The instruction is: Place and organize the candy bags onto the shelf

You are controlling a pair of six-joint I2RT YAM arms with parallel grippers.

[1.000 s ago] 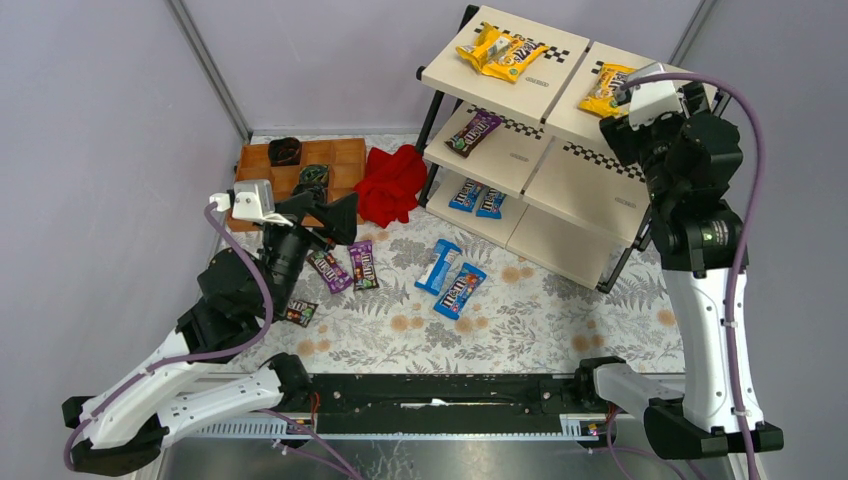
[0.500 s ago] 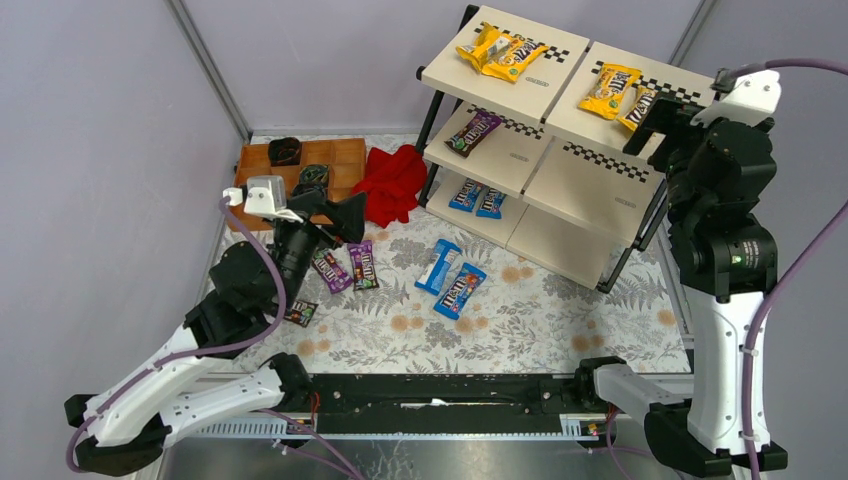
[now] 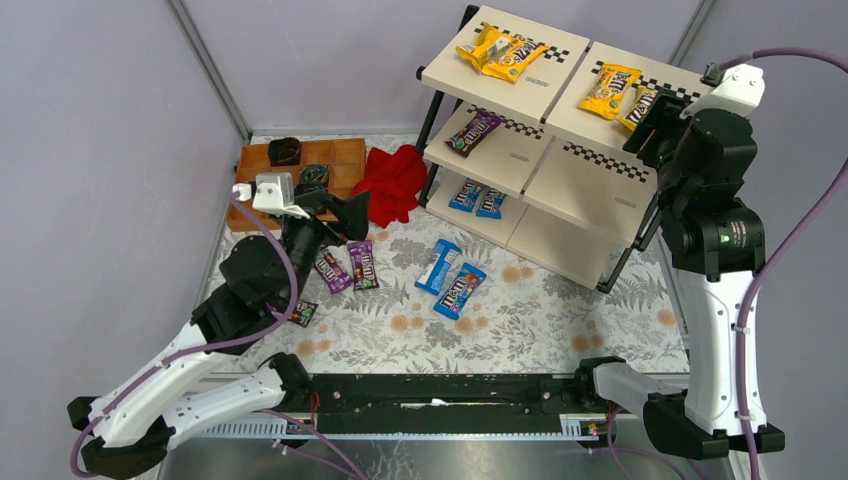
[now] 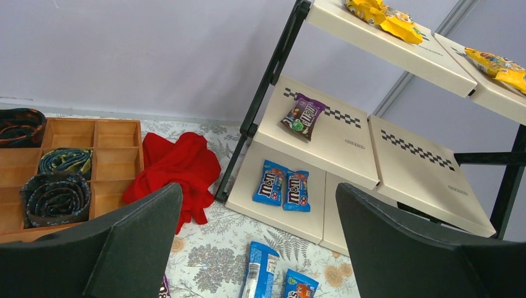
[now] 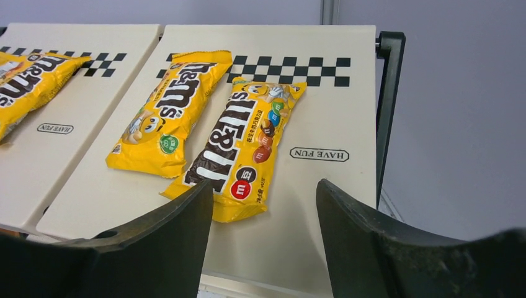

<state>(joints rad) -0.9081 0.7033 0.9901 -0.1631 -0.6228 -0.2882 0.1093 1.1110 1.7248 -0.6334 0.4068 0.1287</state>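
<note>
Right gripper point(image 5: 263, 192) at the far right top board of the shelf point(image 3: 590, 185), fingers point(image 5: 167, 248) apart and empty, just short of a yellow candy bag point(image 5: 239, 149) lying flat beside a second yellow bag point(image 5: 164, 115). Left gripper point(image 4: 257, 192) over the table point(image 3: 560, 310) on the left, fingers point(image 4: 124, 248) spread wide, holding nothing, near two purple bags point(image 3: 347, 267). Two blue bags point(image 3: 450, 277) loose mid-table; a blue pair point(image 3: 476, 198) on the bottom tier.

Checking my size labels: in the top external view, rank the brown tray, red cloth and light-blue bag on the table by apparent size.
brown tray, though partly hidden
red cloth
light-blue bag
</note>
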